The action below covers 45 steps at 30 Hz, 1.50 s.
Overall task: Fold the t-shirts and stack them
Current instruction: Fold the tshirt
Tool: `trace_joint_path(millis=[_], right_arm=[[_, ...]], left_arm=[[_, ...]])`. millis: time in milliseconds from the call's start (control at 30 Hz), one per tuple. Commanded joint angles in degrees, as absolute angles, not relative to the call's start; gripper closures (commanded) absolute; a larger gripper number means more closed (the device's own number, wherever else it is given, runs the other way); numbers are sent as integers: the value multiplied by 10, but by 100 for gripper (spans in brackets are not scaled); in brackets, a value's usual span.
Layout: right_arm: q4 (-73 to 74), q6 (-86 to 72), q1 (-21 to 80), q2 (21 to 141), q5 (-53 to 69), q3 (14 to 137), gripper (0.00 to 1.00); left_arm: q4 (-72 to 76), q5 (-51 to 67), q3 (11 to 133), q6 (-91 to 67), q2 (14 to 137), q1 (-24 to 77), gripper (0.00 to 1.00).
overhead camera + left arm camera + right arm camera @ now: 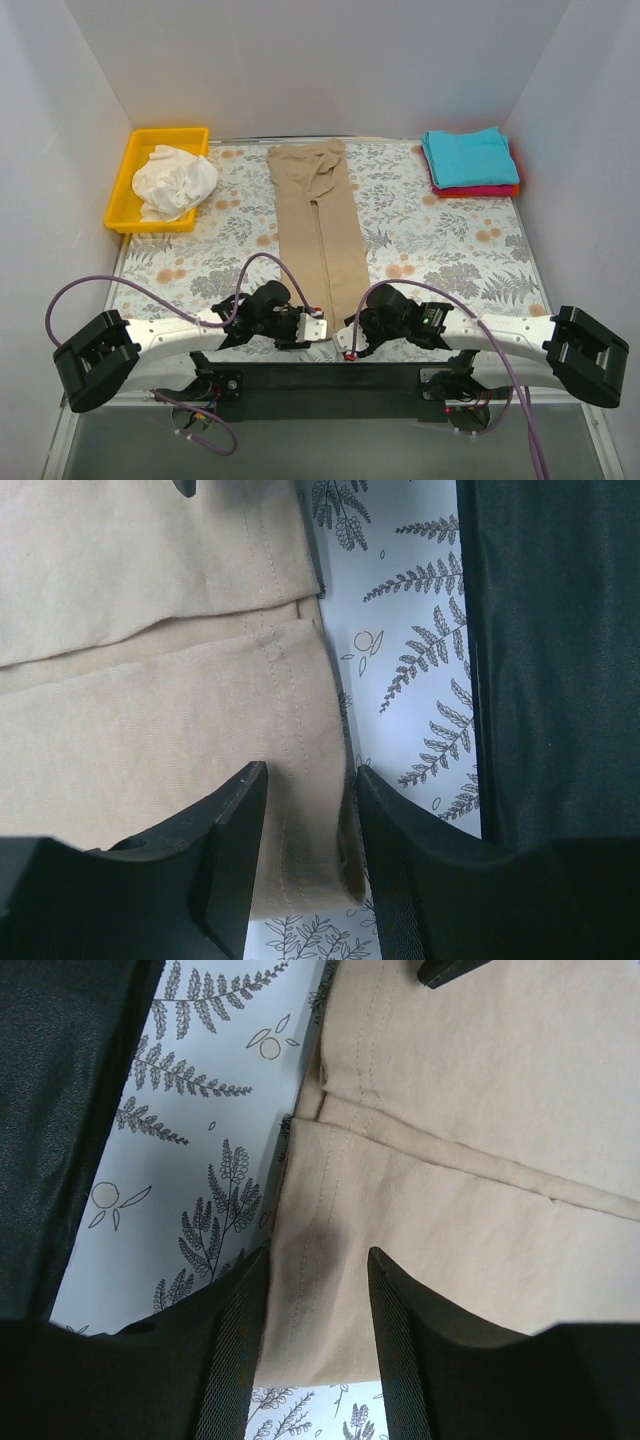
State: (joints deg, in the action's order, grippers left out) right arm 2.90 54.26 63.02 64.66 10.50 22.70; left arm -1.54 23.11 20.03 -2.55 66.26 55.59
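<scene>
- The tan-khaki t-shirt (325, 235) lies in the middle of the table, folded into a long narrow strip.
- Its long axis runs from the far edge straight toward the arms; the bunched end is far away and the hemmed end is near.
- The fern-printed cloth (450, 250) shows bare on both sides of the strip.
- White walls stand close at the left, right and far sides.
- The left gripper (318, 330) sits at the near left corner of the strip. Its fingers (235, 820) stand moderately apart, straddling the hem, which lies loose between them.
- The right gripper (350, 342) sits at the near right corner, just beside the left one. Its fingers (400, 1305) are likewise parted over the hem.
- In both wrist views the printed cloth ends just beyond the hem at a dark edge.
- A yellow bin (120, 195) at the far left corner holds the crumpled white t-shirt (175, 182).
- At the far right corner, the folded teal t-shirt (468, 157) rests on the folded red-pink t-shirt (480, 190).
</scene>
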Motion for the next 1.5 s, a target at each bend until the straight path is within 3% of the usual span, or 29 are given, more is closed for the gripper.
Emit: trace_joint_path(millis=[0,167,300,433,600,1100,1333,1467], right_arm=[[96,534,642,640,112,219,55],[107,535,647,634,123,204,52],[100,533,649,660,124,191,61],[83,523,649,689,111,188,77],[79,510,649,696,104,194,99],[236,446,662,618,115,344,99],[235,480,612,645,115,373,99],[233,511,574,672,127,410,99]], left_arm=[[-22,225,193,-18,662,562,60],[-28,231,190,-19,667,562,62],[-28,231,188,-25,678,562,71],[-30,234,182,-19,686,562,79],[-33,233,186,-22,696,562,98],[-177,317,250,-78,520,559,100],[-187,330,261,-56,513,509,100],[-185,367,282,-13,551,431,100]])
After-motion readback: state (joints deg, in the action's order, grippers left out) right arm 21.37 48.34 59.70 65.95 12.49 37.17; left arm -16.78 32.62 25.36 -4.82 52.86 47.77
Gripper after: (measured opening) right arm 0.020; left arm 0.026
